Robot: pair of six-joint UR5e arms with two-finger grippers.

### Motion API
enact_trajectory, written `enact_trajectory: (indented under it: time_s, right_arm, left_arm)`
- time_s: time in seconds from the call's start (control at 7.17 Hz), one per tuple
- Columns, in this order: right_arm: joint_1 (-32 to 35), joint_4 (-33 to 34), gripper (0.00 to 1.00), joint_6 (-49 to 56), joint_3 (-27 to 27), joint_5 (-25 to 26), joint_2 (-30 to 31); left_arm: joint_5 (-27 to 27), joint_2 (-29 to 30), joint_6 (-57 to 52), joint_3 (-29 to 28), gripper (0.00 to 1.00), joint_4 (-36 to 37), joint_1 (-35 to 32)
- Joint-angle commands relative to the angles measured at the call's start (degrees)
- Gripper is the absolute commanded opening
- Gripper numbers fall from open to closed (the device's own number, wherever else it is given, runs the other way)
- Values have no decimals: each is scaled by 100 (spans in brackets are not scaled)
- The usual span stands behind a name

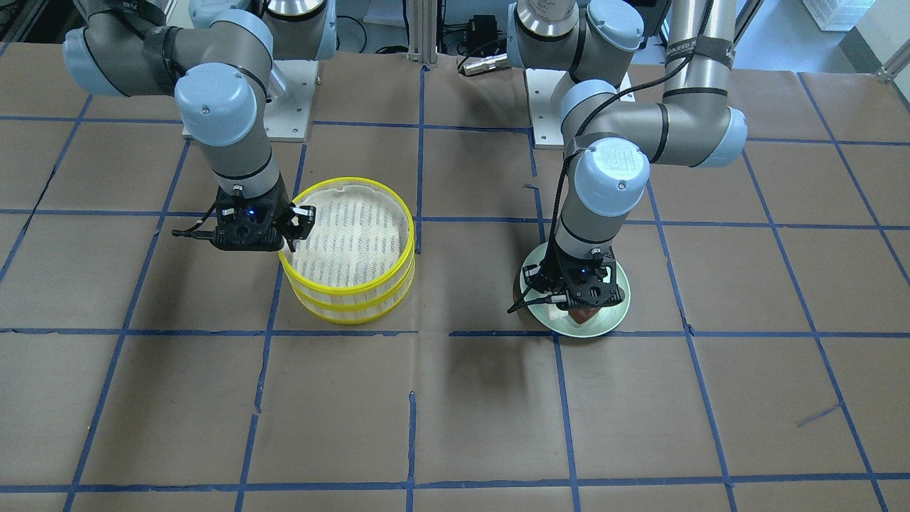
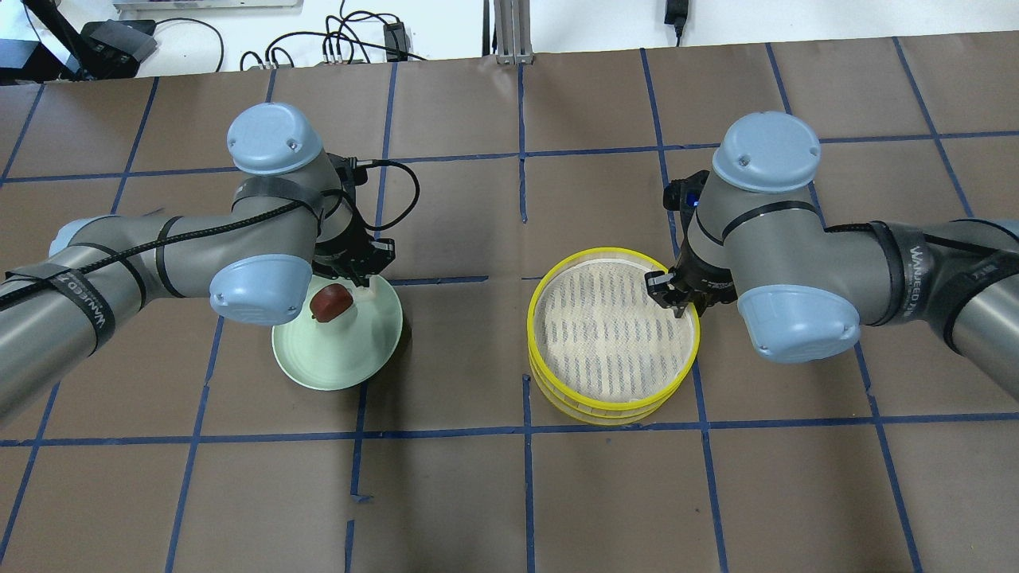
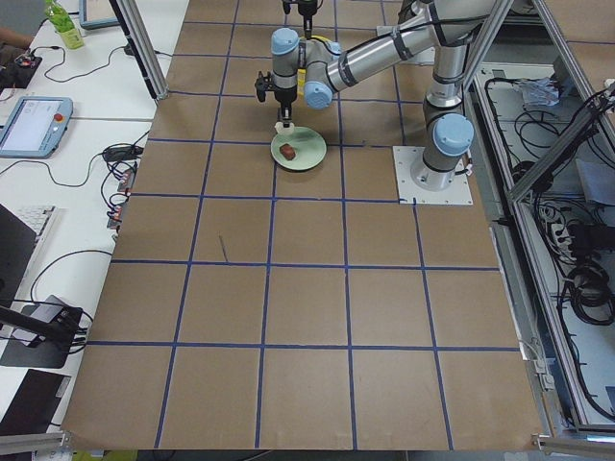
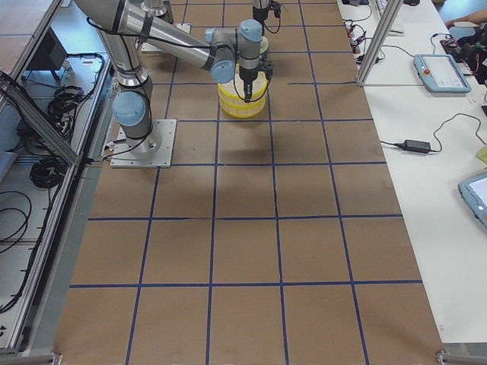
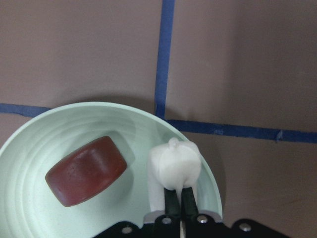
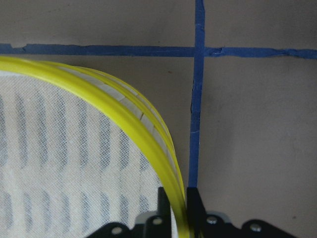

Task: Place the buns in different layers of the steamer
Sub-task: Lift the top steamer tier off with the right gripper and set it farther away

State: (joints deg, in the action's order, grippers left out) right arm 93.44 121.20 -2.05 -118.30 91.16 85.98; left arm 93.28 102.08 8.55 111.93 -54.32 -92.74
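Yellow-hooped round two-tier steamer basket [image 4: 230,106] with pale slatted walls, standing on a brown paper-covered table [image 2: 517,493] gridded with blue tape. Upper layer [image 1: 348,299] stacked on lower layer [image 1: 348,316]. Inside the upper layer, a white striped mesh liner [image 2: 605,326] covering the floor; inside of the lower layer hidden. At the steamer basket's top hoop, on the right arm's side: right gripper [image 6: 178,198], closing on that hoop, one finger inside the wall, the other outside. Well apart from the steamer basket, on the left arm's side: pale green round plate [image 2: 342,358]. Lying on the plate, a reddish-brown rounded bun [image 5: 86,171]. Just beside it, on the side nearer the steamer basket and at the plate's edge, a cream-white blocky bun [image 5: 175,163], pinched between the closed fingers of the left gripper [image 5: 179,201]. Resting on the plate or raised off it: cannot tell.
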Motion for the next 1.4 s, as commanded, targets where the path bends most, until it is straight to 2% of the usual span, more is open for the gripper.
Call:
enact_trajectory:
  time_s: [0.0,0.42,0.7,0.84,0.98,1.26]
  right_arm:
    - [-1,1,8,-14,0,-2,16]
    - [-36,-26,8,12,17,42,121]
    - [-341,-140,9,117,349,277,235]
    - [-857,-584,9,526,551,453,235]
    - [-1532,-893,9,905,693,412,253]
    - [-2326,-913,9,1739,861,420,174]
  left_arm:
    - [164,-215,-2,-4,0,-166,-16]
    - [164,-408,33,-5,0,-228,-60]
    - [155,-426,94,-205,0,-384,-113]
    - [103,-417,303,-433,0,-638,-252]
    - [59,-322,654,-513,0,-650,-428]
    - [49,-286,1479,-662,0,-641,-945]
